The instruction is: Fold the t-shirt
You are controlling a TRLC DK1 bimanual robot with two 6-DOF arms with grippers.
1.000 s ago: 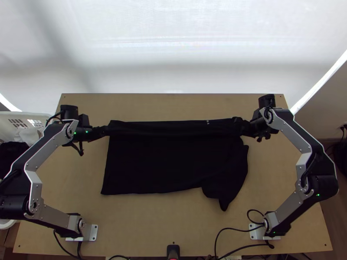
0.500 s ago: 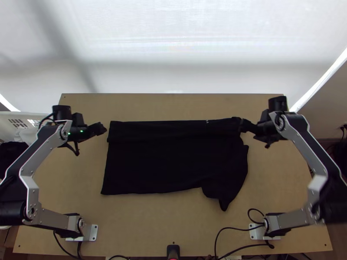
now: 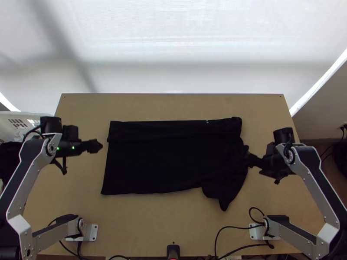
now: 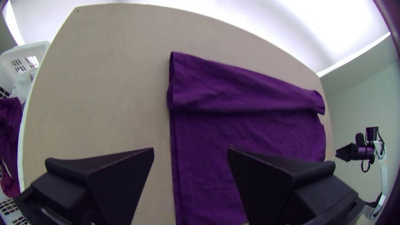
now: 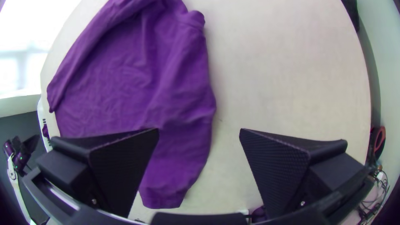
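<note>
My left gripper (image 3: 96,146) stands just left of the shirt's left edge; my right gripper (image 3: 248,157) is over the shirt's right edge. The dark t-shirt (image 3: 165,164) lies spread on the table, its far edge turned over in a long strip. Its near right corner hangs out in a loose, rumpled flap. In the left wrist view the shirt (image 4: 233,87) looks purple and my left gripper (image 4: 190,152) is open with no cloth between its fingers. The right wrist view has my right gripper (image 5: 199,133) open, beside the rumpled side of the shirt (image 5: 179,112).
A white basket (image 3: 26,116) with cloth in it stands beyond the table's left edge. Bare wood (image 3: 143,225) of the table lies on the near side of the shirt. Cables (image 3: 234,229) run along the near edge by the right arm's base.
Both grippers have let go of the far strip's ends. The left one has moved left and slightly nearer; the right one has come down the shirt's right side. The strip stays folded over.
</note>
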